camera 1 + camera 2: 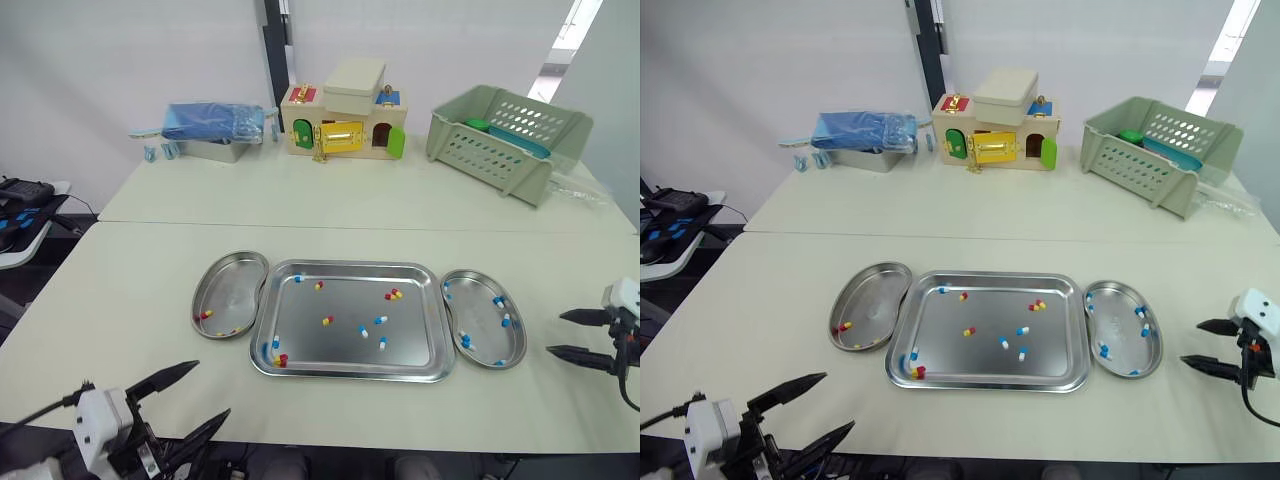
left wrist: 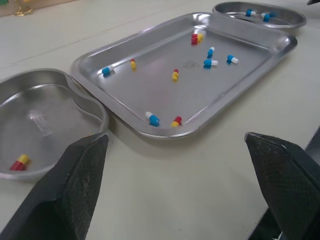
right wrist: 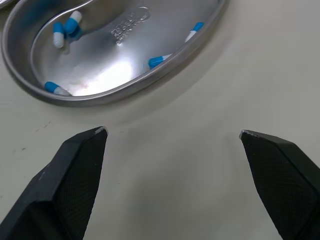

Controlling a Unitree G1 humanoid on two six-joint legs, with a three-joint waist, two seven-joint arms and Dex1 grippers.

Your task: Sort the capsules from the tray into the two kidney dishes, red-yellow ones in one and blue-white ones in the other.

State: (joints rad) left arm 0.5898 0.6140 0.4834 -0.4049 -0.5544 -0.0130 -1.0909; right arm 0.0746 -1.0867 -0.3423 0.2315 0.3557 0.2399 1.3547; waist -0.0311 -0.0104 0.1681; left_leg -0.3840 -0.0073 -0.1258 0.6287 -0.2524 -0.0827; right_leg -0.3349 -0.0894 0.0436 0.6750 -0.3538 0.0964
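The left tool [image 1: 213, 388] hangs open and empty over the near edge of the counter [image 1: 120, 290]. The right tool [image 1: 556, 333] is also open and empty, its fingers pointing inward at the right dish [image 1: 482, 322] just beside it. The tray [image 1: 345, 347] lies crosswise between the two tools. Nearest the left tool, ahead and slightly to its right, a red-yellow capsule [image 1: 281, 360] sits in the tray's near corner with a blue-white capsule [image 1: 275, 343] just behind it. Further capsules of both colours lie deeper in the tray. The left dish [image 1: 236, 287], holding red-yellow ones, is straight ahead of the left tool and touches the tray's end. The right dish holds blue-white ones. The left arm looks better placed for the corner red-yellow capsule, since the right tool would have to reach across its dish first.
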